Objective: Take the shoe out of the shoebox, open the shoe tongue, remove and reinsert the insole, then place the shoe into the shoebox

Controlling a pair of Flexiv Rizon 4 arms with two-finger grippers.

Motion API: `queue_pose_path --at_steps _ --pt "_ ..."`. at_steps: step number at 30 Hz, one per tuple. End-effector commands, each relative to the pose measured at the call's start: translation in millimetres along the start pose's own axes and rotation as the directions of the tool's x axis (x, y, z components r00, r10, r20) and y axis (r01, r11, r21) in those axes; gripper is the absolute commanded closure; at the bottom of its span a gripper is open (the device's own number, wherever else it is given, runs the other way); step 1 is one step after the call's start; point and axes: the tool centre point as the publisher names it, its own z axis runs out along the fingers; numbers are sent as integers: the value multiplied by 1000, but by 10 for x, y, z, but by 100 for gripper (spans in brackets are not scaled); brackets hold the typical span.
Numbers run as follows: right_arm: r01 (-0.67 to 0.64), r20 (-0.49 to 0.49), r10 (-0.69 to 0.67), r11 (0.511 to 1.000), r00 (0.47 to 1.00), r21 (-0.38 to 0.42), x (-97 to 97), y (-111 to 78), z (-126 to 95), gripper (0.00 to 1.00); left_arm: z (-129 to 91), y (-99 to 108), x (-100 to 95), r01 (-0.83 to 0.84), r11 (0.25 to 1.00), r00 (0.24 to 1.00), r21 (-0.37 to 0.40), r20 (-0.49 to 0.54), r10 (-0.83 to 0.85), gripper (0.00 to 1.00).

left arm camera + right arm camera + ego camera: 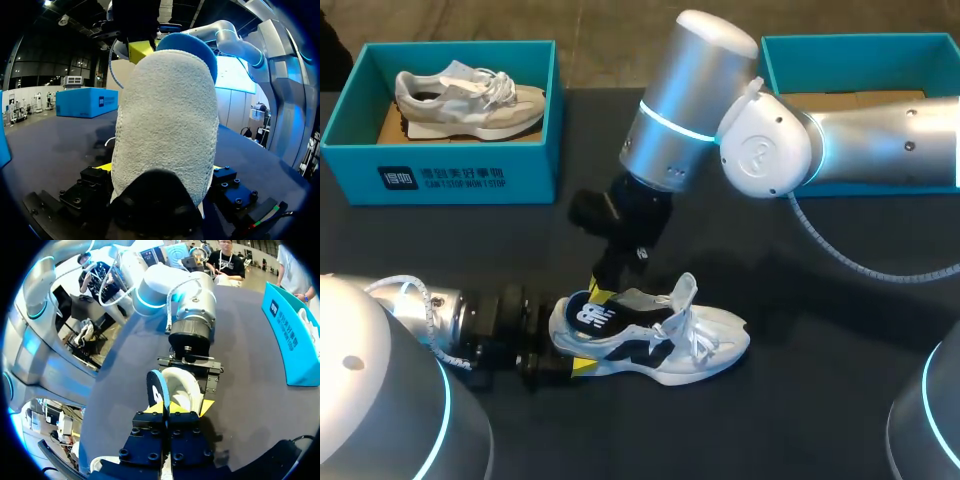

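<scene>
A: Is the scene bright?
B: Only moderately. Light falls from above, and the dark table (840,400) reflects little.
A: Any glare?
B: Soft highlights on the right arm (700,70), and its cyan ring (672,124) glows. Beside the shoe (655,340) lies a faint shadow.

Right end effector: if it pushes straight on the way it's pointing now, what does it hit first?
The shoe. The right end effector points down into its heel opening, pinching the blue insole, so it would likely drive that into the footbed; depth is unclear.
</scene>
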Motion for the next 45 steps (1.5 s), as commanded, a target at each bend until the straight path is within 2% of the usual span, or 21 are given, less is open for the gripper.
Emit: queue_pose_path --at_steps 1,11,26,31,32,33,36,38,45 --pt "1 3 -1 1000 1000 1 8 -2 4 100 15 58 -9 1 1000 1000 -2 2 -1 100" --pt "-2 -35 1 999 999 -41 -8 142 21 100 15 58 -9 1 1000 1000 -2 2 -1 100" --pt "13 -65 -15 999 998 -32 -67 262 58 100 15 58 -9 1 1000 1000 -2 2 -1 100" --pt "11 -127 -12 1000 992 -11 -116 267 137 100 15 58 -9 1 1000 1000 -2 2 -1 100" --pt "8 -133 -9 1000 991 -12 -116 260 143 87 15 58 -9 1 1000 1000 -2 2 -1 100" --pt "6 -136 -8 1000 991 -11 -117 255 146 61 15 58 -9 1 1000 1000 -2 2 -1 100" --pt "1 -138 -4 1000 990 -17 -109 243 128 44 15 58 -9 1 1000 1000 -2 2 -1 100" --pt "-3 -139 -1 1000 990 -23 -104 232 101 42 15 58 -9 1 1000 1000 -2 2 -1 100" --pt "-26 -166 14 997 986 -70 -106 159 1 51 15 58 -9 1 1000 1000 -2 2 -1 100"
